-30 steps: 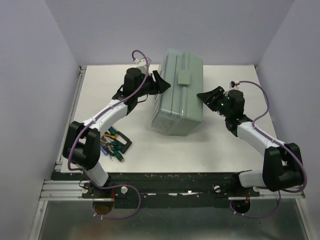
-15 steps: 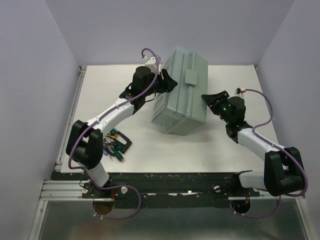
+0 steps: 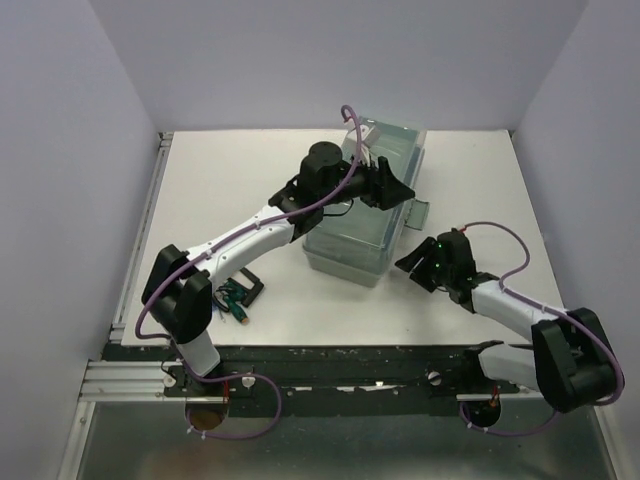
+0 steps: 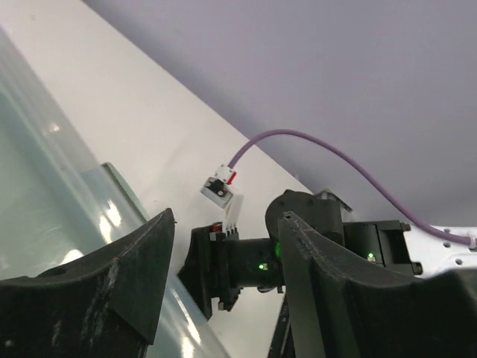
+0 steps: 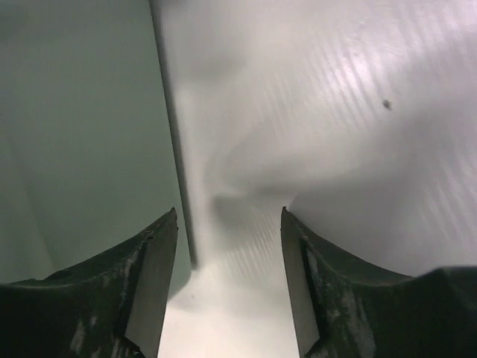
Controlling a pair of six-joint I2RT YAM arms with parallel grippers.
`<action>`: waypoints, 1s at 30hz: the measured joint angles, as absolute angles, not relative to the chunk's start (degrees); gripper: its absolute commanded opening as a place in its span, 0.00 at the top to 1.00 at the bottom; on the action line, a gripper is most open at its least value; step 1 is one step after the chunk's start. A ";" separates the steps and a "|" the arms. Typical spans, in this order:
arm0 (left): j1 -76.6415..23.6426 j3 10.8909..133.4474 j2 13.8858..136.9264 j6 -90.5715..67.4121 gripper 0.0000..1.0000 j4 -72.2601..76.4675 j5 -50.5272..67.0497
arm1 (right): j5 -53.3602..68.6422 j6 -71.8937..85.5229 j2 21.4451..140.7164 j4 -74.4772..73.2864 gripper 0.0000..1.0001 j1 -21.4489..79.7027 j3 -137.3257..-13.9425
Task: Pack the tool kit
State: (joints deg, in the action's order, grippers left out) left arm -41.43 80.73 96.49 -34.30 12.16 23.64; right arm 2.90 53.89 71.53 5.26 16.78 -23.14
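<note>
- We see the toolbox (image 3: 350, 238) standing on the table (image 3: 230, 180), toward the far middle and slightly skewed, with its translucent lid on top.
- A latch (image 3: 418, 212) sticks out from its right side.
- Our left arm reaches across the lid. The left gripper (image 3: 388, 188) hangs over the box's right part, and our wrist view shows its fingers apart with nothing between them.
- Our right gripper (image 3: 412, 263) sits low, just beside the box's near right corner; we cannot tell whether it touches. Its fingers are spread, with only bare table and the box's edge beyond them.
- Loose tools (image 3: 232, 296) lie in a small heap at the near left, well apart from the box, by the left arm's lower links.
</note>
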 measured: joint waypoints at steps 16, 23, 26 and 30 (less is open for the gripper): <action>-38.65 94.98 96.01 -23.99 0.01 -4.25 26.26 | -5.74 49.91 34.74 -17.43 0.13 16.88 -23.44; -35.62 99.55 98.56 -17.74 0.01 -18.33 23.29 | -4.73 43.81 38.70 -19.29 0.07 16.88 -34.26; -35.42 100.64 100.38 -15.51 0.01 -22.65 19.99 | -2.81 41.87 41.95 -18.92 0.06 16.88 -36.84; -34.96 100.68 102.08 -13.04 0.01 -27.51 15.07 | 0.99 41.01 48.36 -18.85 0.06 16.88 -40.73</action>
